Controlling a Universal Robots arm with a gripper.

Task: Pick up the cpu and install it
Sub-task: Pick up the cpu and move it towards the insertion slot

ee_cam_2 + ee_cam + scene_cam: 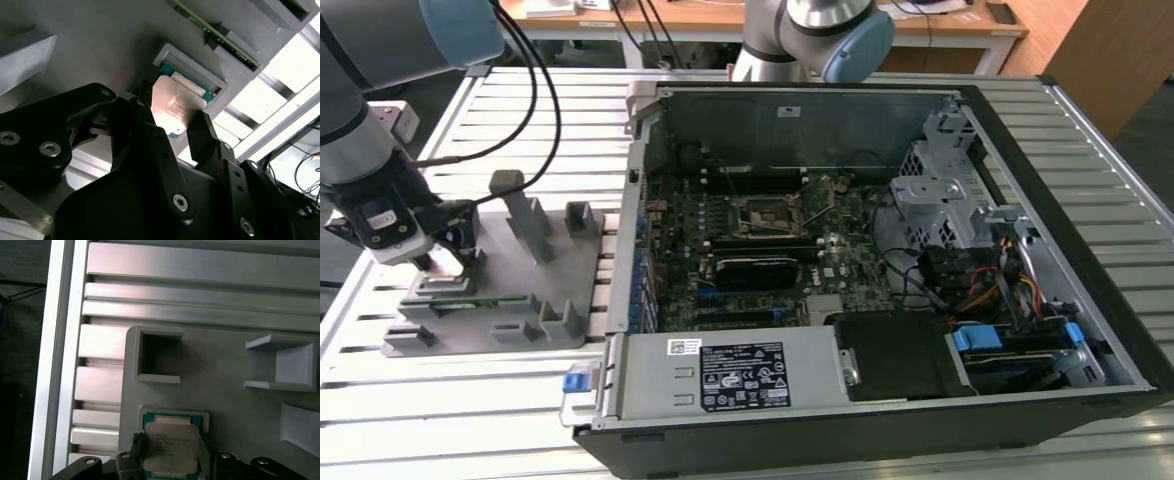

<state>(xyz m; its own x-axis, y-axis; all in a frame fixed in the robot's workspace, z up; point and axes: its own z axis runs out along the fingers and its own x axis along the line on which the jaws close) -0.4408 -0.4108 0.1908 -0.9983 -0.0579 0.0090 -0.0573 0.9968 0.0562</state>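
Black jaws of the gripper point(172, 111) fill the foreground in both wrist views. They are drawn in against two opposite edges of the cpu point(176, 102), pinching it. The chip, its silvery top facing up, sits at a shallow square pocket of the grey fixture point(520, 290). Whether it has left the pocket floor cannot be told. A thin green board point(216, 31) stands on edge in a slot of the same fixture, near the pocket. An open square recess point(157, 355) and a bracket-shaped block point(282, 362) rise from the fixture plate nearby.

The fixture lies flat on a bench point(480, 400) of pale aluminium slats with dark gaps between them. In the exterior view the arm point(360, 130) comes down over the fixture's end at the exterior view's left, and black cables point(534, 90) loop above it. Just beside the fixture, to the exterior view's right, an opened computer case point(801, 120) lies on its side, with its motherboard point(761, 240) exposed. Beyond the bench and well apart from the fixture are a second arm's base point(821, 35), a wooden desk point(694, 20) and a wood panel point(1107, 50).
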